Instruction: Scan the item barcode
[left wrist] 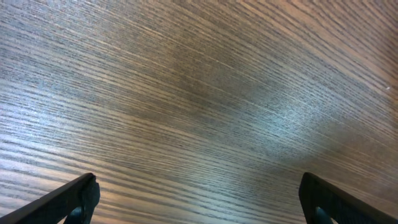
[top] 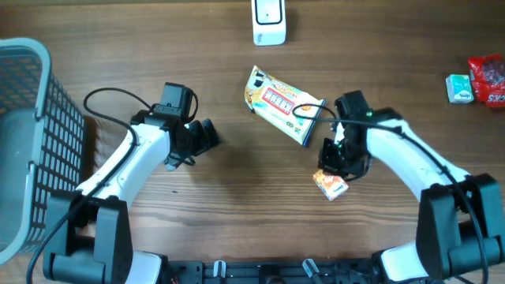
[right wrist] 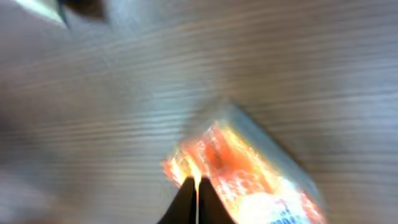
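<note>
- The right gripper (top: 331, 171) is closed tight and pinches the thin edge of a small orange plastic packet (top: 331, 186); the wrist view is blurred.
- This packet is at 4 o'clock from the middle of the brown wooden table (top: 237, 225).
- A white box-shaped scanner (top: 269, 20) stands at 12 o'clock, at the far edge.
- Between the two lies a flat yellow plastic packet with red print (top: 278, 101), just at 11 o'clock from the right gripper; a black cable (top: 309, 109) loops over its end.
- The left gripper (top: 207, 136) is wide open and holds nothing, above bare wood at 9 o'clock from the yellow packet.
- A grey plastic mesh basket (top: 31, 95) is at 9 o'clock.
- A small green carton (top: 459, 88) and a red shiny packet (top: 488, 79) touch at 2 o'clock, well apart from both arms.
</note>
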{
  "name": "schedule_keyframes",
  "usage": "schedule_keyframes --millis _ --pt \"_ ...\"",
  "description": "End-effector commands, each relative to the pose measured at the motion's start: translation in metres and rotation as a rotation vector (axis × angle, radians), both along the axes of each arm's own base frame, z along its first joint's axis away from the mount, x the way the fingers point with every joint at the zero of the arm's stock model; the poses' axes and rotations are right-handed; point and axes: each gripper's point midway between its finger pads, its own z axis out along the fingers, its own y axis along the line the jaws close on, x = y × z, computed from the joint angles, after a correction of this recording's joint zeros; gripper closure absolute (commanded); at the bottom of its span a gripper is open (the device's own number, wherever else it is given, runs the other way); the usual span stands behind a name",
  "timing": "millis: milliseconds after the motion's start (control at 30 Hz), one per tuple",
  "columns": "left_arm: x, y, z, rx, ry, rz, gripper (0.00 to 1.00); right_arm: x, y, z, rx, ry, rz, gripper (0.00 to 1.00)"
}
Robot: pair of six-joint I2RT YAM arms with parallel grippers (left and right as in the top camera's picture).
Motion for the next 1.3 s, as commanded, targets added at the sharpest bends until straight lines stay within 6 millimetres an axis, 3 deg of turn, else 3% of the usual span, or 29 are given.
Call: schedule_keyframes --millis 0,100,267,367,467,567,667,700,733,767,800,833,967,1000,1100,1133,1167,1233,1267 --pt "0.004 0.002 0.004 0.007 -0.017 0.002 0.00 0.012 -0.023 0.031 -0.111 -0.085 0.019 0.96" --pt "0.004 0.002 0.004 0.007 -0.017 0.002 0.00 -0.006 -0.033 0.027 -0.160 -0.026 -0.005 0.96" --pt "0.004 0.002 0.004 0.007 -0.017 0.002 0.00 -0.034 -0.013 -0.019 -0.012 0.016 -0.025 0.96" --pt "0.004 0.002 0.004 0.007 -0.017 0.002 0.00 -0.050 -0.021 -0.036 -0.053 0.052 -0.086 0.96" --pt "0.004 0.002 0.004 0.006 -0.017 0.002 0.00 -0.053 -0.019 -0.035 -0.046 0.072 -0.119 0.96" --pt "0.004 0.002 0.004 0.006 -0.017 0.002 0.00 -0.047 -0.020 -0.020 -0.059 0.071 -0.088 0.96" --pt "0.004 0.002 0.004 0.007 -0.017 0.002 0.00 -0.011 -0.023 0.017 -0.076 -0.061 -0.024 0.95" --pt "0.004 0.002 0.004 0.007 -0.017 0.002 0.00 0.000 -0.024 0.027 -0.067 -0.101 -0.017 0.91" --pt "0.004 0.002 0.004 0.007 -0.017 0.002 0.00 0.008 -0.027 0.033 -0.061 -0.131 -0.002 0.64" --pt "0.004 0.002 0.004 0.007 -0.017 0.002 0.00 0.011 -0.031 0.034 -0.059 -0.142 0.003 0.25" --pt "0.004 0.002 0.004 0.007 -0.017 0.002 0.00 0.007 -0.037 0.033 -0.064 -0.123 -0.006 0.07" --pt "0.004 0.002 0.004 0.007 -0.017 0.002 0.00 0.001 -0.039 0.030 -0.066 -0.103 0.006 0.01" --pt "0.004 0.002 0.004 0.007 -0.017 0.002 0.00 -0.029 -0.038 0.006 -0.045 -0.018 0.022 0.00" --pt "0.004 0.002 0.004 0.006 -0.017 0.002 0.00 -0.034 -0.030 -0.002 0.010 -0.016 0.035 0.01" --pt "0.004 0.002 0.004 0.007 -0.017 0.002 0.00 -0.049 -0.009 -0.019 0.150 -0.014 0.045 0.16" --pt "0.004 0.002 0.004 0.007 -0.017 0.002 0.00 -0.050 -0.006 -0.020 0.174 -0.015 0.039 0.27" --pt "0.004 0.002 0.004 0.007 -0.017 0.002 0.00 -0.050 -0.001 -0.018 0.205 -0.013 0.036 0.29" --pt "0.004 0.002 0.004 0.007 -0.017 0.002 0.00 -0.049 0.014 -0.010 0.302 -0.010 0.029 0.28" --pt "0.004 0.002 0.004 0.006 -0.017 0.002 0.00 -0.049 0.020 -0.007 0.337 -0.007 0.017 0.18"
